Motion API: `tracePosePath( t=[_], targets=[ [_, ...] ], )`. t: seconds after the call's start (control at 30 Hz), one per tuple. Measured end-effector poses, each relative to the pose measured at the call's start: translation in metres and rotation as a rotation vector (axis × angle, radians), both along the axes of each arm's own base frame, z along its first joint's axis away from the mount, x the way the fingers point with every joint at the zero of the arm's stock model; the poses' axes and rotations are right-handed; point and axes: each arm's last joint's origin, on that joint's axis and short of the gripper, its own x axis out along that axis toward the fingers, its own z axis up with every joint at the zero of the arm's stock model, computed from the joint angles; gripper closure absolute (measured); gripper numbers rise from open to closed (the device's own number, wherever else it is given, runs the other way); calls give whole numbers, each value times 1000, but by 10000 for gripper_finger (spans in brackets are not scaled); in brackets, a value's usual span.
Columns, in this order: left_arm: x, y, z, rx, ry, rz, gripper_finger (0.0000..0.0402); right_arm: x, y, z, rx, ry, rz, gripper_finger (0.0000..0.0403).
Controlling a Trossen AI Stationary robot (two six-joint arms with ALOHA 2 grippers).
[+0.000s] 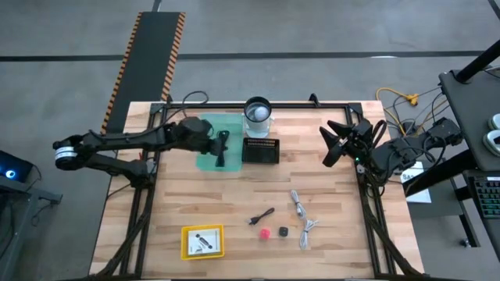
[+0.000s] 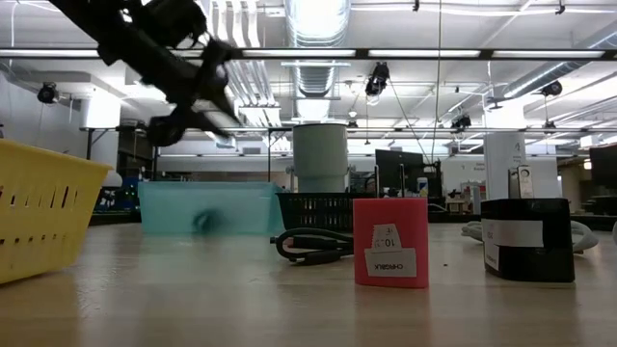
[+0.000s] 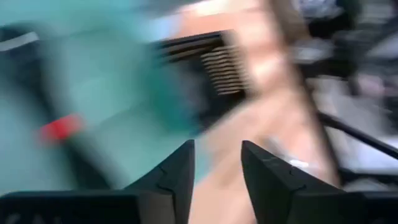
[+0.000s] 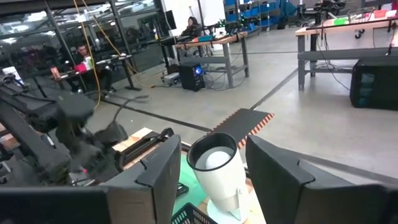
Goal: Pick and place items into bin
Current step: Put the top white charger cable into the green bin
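Note:
Loose items lie on the near half of the wooden table: a black coiled cable [image 1: 262, 216] [image 2: 310, 244], a grey cable [image 1: 298, 203], a white cable [image 1: 308, 231], a small red block with a white label [image 1: 266, 232] [image 2: 389, 243] and a small black cube [image 1: 283, 232] [image 2: 526, 239]. My left gripper [image 1: 222, 160] [image 3: 214, 163] [image 2: 198, 123] hovers open over the teal bin [image 1: 205, 134] [image 2: 207, 207] at the far side and holds nothing. My right gripper [image 1: 330, 144] [image 4: 212, 146] waits open above the table's right far part, pointing toward the white cup [image 4: 214, 165].
A yellow tray [image 1: 202, 241] [image 2: 39, 207] at the near left holds a few small pale and dark things. A black slotted basket [image 1: 260, 150] and the white cup [image 1: 258, 115] stand beside the teal bin. Bare wood lies between the bins and the loose items.

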Motion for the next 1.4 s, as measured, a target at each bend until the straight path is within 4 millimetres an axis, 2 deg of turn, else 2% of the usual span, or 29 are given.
tracePosePath(
  t=[0.17,0.33,0.5,0.67,0.77,0.93,1.07,1.27,1.4],
  targets=[
    [16,-2,32,144,-368,-228,258,0,0,-1,-7,15,1,238],
    [29,-7,53,282,-637,-303,253,0,0,-1,0,9,4,242],
    [39,-8,48,356,-663,-341,253,3,3,-3,75,-22,100,241],
    [44,-7,40,347,-637,-343,253,13,13,-13,158,38,346,239],
    [45,-6,39,348,-632,-345,253,26,21,-29,220,101,433,242],
    [45,-7,39,346,-635,-359,253,42,32,-73,420,311,373,240],
    [43,-8,40,340,-647,-399,253,52,42,-105,682,452,306,233],
    [43,-9,39,337,-646,-421,253,75,59,-137,844,600,351,212],
    [43,-9,39,405,-642,-437,253,83,64,-158,923,673,294,202]
  ],
)
